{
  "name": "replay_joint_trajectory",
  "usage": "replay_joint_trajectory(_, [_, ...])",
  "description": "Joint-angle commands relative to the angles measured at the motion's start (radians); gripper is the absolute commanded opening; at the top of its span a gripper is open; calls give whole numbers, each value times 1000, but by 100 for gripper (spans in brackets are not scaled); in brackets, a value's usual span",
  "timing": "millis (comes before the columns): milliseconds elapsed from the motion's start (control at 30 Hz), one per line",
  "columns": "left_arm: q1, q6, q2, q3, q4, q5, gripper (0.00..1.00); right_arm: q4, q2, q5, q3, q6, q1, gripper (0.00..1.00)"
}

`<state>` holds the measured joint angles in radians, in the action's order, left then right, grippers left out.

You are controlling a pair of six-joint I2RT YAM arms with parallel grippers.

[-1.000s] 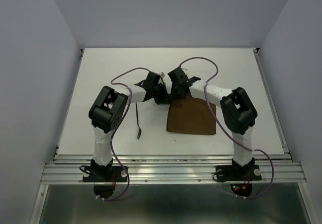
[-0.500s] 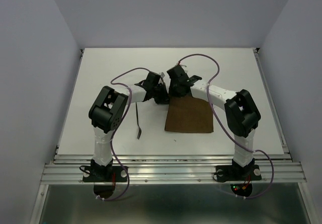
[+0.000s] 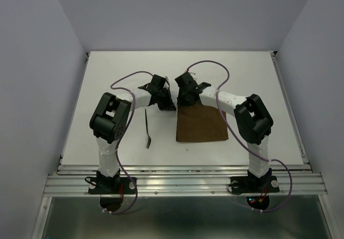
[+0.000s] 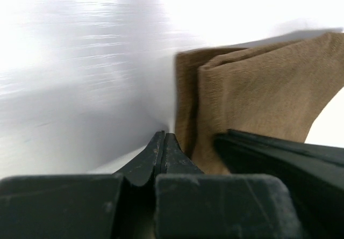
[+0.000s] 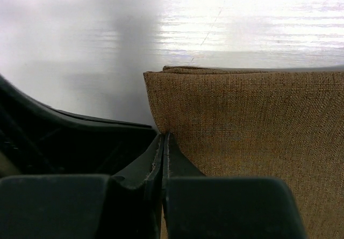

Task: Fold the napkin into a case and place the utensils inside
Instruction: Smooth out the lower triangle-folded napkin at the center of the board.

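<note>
The brown napkin [image 3: 201, 124] lies folded on the white table [image 3: 107, 78], right of centre. My right gripper [image 3: 185, 100] is at its far left corner, jaws shut on the cloth's edge [image 5: 242, 121]. My left gripper [image 3: 166, 102] is shut and empty just left of that corner; in its view the napkin [image 4: 258, 88] shows doubled layers beside the right finger [image 4: 279, 153]. One thin dark utensil [image 3: 147, 129] lies on the table left of the napkin, its head towards me. The other utensil is out of view. No finished case shows.
The table's metal front rail [image 3: 183, 170] runs along the near edge. Grey walls close in the left, right and far sides. Purple cables loop over both arms.
My right gripper moved only slightly left with the napkin corner. The napkin barely shifted and keeps about the same shape. My left gripper drew back a little to the left.
</note>
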<state>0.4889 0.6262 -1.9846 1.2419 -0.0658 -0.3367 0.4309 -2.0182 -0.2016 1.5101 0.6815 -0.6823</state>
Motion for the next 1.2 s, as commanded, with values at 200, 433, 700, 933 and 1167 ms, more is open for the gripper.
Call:
replay_joint_trajectory(200, [-19, -37, 116, -30, -68, 42, 0, -23, -1, -7, 28, 1, -8, 1])
replay_joint_trajectory(433, [-19, -31, 96, -10, -66, 16, 0, -24, -23, 19, 51, -8, -8, 29])
replay_joint_trajectory(700, [-21, -49, 165, -10, -109, 74, 0, -23, 119, -48, -36, -14, 21, 51])
replay_joint_trajectory(933, [3, -89, 185, 31, -137, 53, 0, -31, 369, -58, -345, -13, 164, 39])
replay_joint_trajectory(1167, [56, -106, 83, 79, -128, 7, 0, -44, 477, 31, -490, -49, 309, 5])
